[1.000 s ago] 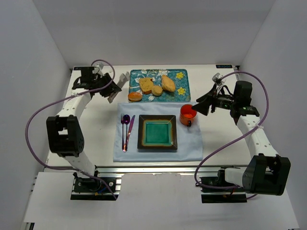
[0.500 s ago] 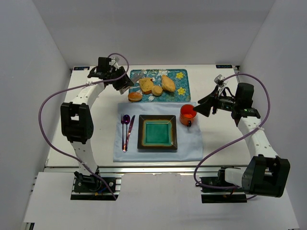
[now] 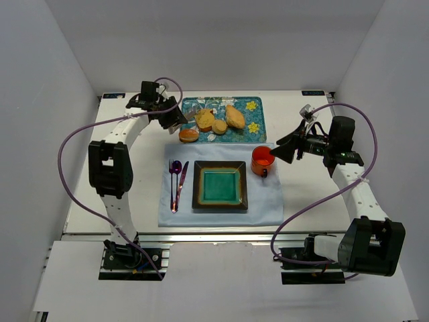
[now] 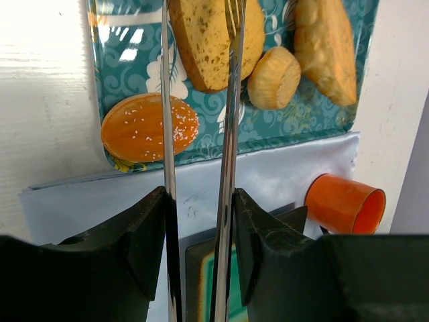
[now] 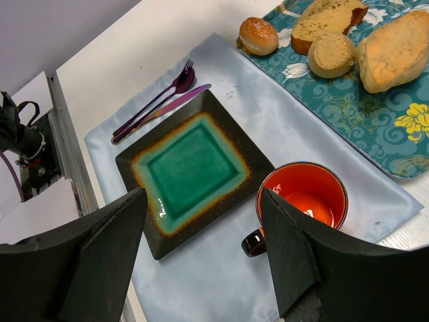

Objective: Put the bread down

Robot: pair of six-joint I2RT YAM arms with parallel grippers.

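Left wrist view shows you the left tool (image 4: 198,20) holding metal tongs, their thin arms parted over the bread (image 4: 204,47), one arm crossing the slice. The bread lies on the teal tray (image 4: 127,80) on the desk (image 4: 40,100). Your right tool (image 5: 203,194) hangs released above the orange cup (image 5: 305,194), holding nothing.

Left wrist: bread (image 4: 201,47) and tongs' tips cut by top edge; plate (image 4: 199,268) mostly behind tool body. Top view: tip-bread contact too small to tell
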